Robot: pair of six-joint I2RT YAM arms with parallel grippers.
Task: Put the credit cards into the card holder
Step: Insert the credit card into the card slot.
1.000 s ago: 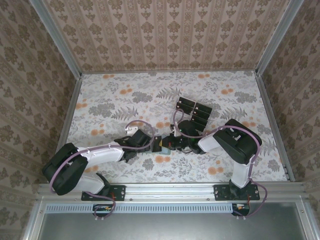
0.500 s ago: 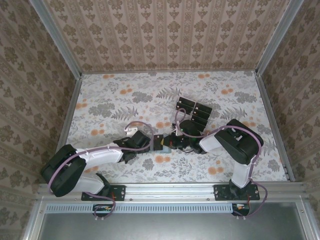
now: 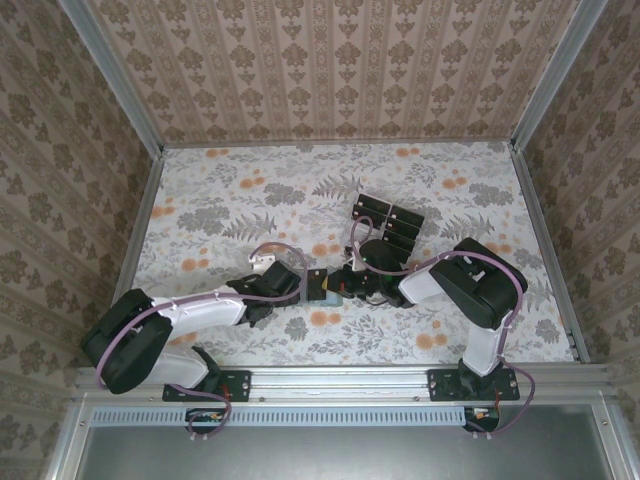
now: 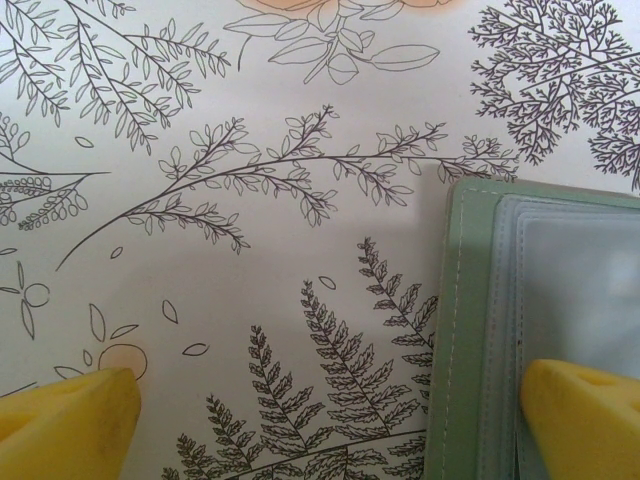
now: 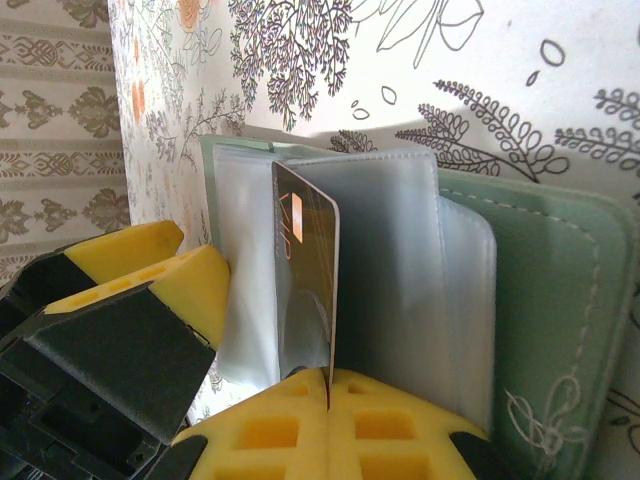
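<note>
L gripper (image 4: 326,420) stayed still; R gripper (image 5: 328,385) pinches card (image 5: 305,280) at holder (image 5: 545,300).

A table (image 3: 230,190) lay under a white covering printed with grey ferns, leafy sprays and orange flowers; seen close, the print was fine dark line drawing. Three walls enclosed it: a back wall (image 3: 340,60), a left wall (image 3: 60,180) and a right wall (image 3: 600,150), all in beige paper with brown damask motifs set in vertical stripes. Silver metal posts (image 3: 110,75) ran along the two far corners, and thin metal strips edged the table's sides. Along the near edge ran a metal rail (image 3: 340,380), then a slotted strip (image 3: 340,415), then a plain grey panel (image 3: 340,455). The light was even and soft, with faint shadows.
</note>
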